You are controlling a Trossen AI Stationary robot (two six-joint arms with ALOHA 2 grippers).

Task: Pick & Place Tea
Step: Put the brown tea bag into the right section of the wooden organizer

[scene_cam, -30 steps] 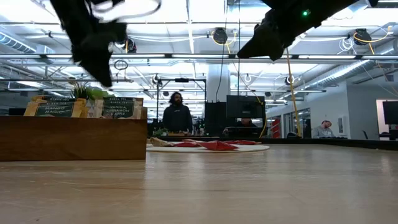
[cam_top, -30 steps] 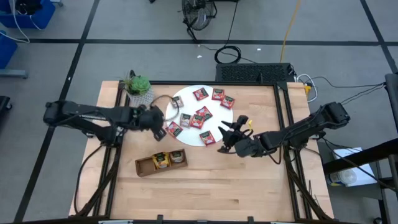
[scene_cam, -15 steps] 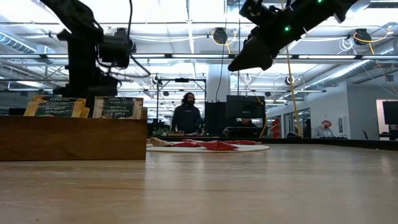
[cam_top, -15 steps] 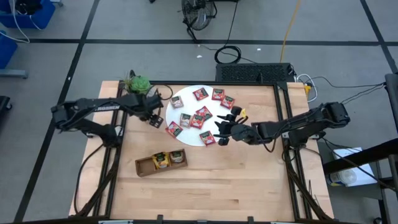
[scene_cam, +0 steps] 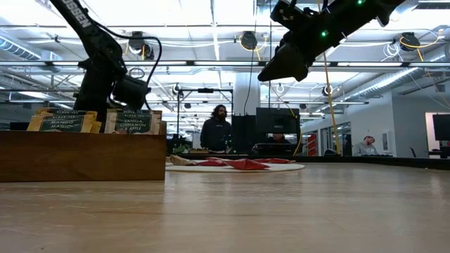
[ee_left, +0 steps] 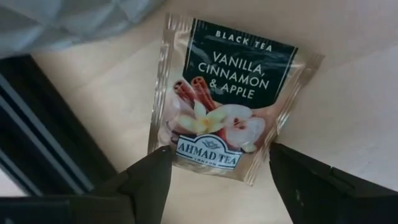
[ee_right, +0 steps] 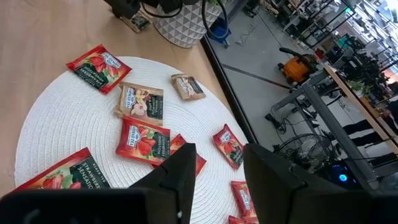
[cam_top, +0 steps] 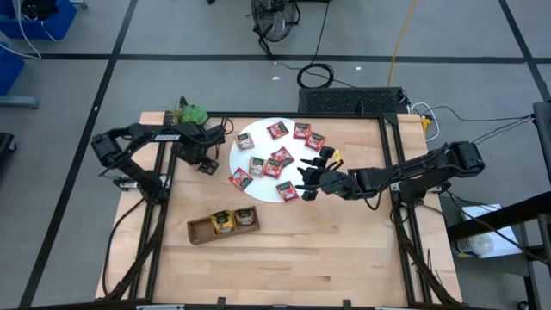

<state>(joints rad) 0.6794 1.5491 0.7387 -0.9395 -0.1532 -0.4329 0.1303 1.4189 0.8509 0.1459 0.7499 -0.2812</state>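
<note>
My left gripper [ee_left: 214, 180] stands spread over a vanilla sachet [ee_left: 227, 99], whose label only its wrist view shows. My right gripper [cam_top: 307, 178] hovers part-open over the white disc's [cam_top: 258, 129] edge.

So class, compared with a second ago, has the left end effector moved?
Yes. In the high view the left end effector has pulled back from beside the white mat toward the potted plant.

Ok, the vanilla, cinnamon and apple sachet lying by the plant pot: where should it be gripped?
Probably across its two opposite side edges, coming straight down. The sachet lies flat, label up, on the table, so only its edges offer purchase, and the left hand hovers over it, open fingers either side.
</note>
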